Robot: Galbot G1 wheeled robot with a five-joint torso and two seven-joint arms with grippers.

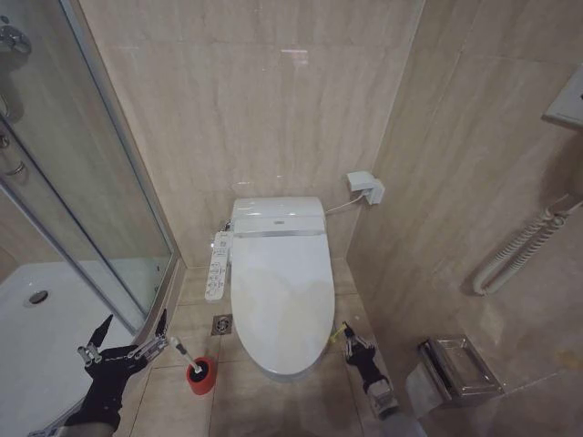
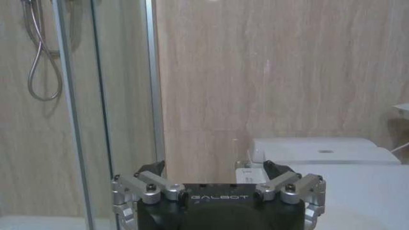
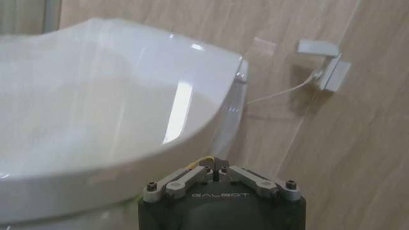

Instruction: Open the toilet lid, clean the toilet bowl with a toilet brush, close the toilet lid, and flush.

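Beige marble-look tiles cover the walls (image 1: 273,100) and floor (image 1: 273,405), with a glass shower screen (image 1: 82,173) and white shower tray (image 1: 41,337) alongside, a floor drain (image 1: 222,324), and a chrome paper holder (image 1: 460,369).

A beige tiled bathroom floor (image 1: 273,401) carries a white bidet toilet (image 1: 281,300), its base set against the back wall. Just left of the toilet's front, a small red round cup holder (image 1: 201,374) stands on the tiles with the toilet brush (image 1: 185,356) in it. Between holder and toilet, a square metal floor drain (image 1: 222,324) sits flush in the tiles.
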